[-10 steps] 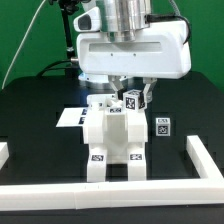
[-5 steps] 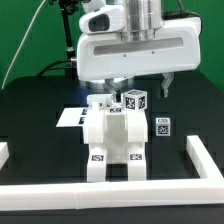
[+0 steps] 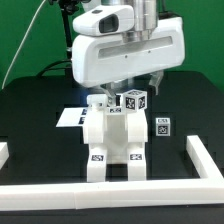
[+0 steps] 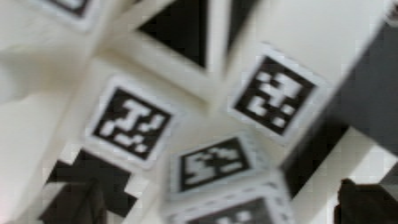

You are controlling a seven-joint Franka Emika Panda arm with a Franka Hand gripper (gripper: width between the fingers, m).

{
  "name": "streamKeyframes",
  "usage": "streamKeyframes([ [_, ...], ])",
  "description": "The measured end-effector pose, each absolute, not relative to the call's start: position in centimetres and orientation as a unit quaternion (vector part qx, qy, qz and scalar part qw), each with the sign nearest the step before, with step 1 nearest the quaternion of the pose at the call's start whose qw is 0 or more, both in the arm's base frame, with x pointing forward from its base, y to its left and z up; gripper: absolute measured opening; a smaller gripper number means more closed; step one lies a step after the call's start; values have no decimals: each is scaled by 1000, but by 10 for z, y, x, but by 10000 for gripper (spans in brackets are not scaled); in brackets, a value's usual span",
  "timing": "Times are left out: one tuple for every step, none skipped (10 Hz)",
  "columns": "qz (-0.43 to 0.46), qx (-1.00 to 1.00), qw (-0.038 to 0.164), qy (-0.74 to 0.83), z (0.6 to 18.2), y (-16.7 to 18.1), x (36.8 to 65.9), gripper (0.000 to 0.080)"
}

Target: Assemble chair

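The chair (image 3: 112,138) stands partly joined in the middle of the black table, a white blocky body with tags on its front feet. A small tagged white piece (image 3: 133,101) sits on its top, and another tagged part (image 3: 161,127) shows at its right side. My gripper (image 3: 140,82) hangs just above the top piece, with its dark fingers (image 3: 160,78) spread wide and holding nothing. In the wrist view the tagged faces of the chair (image 4: 196,120) fill the picture, blurred. The gripper (image 4: 222,200) straddles them with its jaws apart.
Long low white border rails run along the front (image 3: 110,188), the exterior view's right (image 3: 205,160) and the left (image 3: 4,152). The marker board (image 3: 68,117) lies flat behind the chair on its left.
My gripper has opened at the top tagged piece. The piece and the chair have stayed in place.
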State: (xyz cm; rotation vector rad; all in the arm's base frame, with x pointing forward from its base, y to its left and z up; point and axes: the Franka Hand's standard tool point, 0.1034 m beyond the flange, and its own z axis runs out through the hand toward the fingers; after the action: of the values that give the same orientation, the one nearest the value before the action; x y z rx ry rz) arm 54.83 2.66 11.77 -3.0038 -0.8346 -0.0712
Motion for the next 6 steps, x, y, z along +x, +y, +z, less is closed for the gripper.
streamKeyframes([
  [-21,-968,11,-251,116,28,548,649],
  [-21,-968,12,-249,116,27,548,531],
  [-21,-977,13,-213,116,28,548,376],
  [-20,-983,13,-180,116,28,548,376],
  [-20,-990,14,-136,116,28,548,284],
  [-19,-994,15,-106,116,28,548,284],
])
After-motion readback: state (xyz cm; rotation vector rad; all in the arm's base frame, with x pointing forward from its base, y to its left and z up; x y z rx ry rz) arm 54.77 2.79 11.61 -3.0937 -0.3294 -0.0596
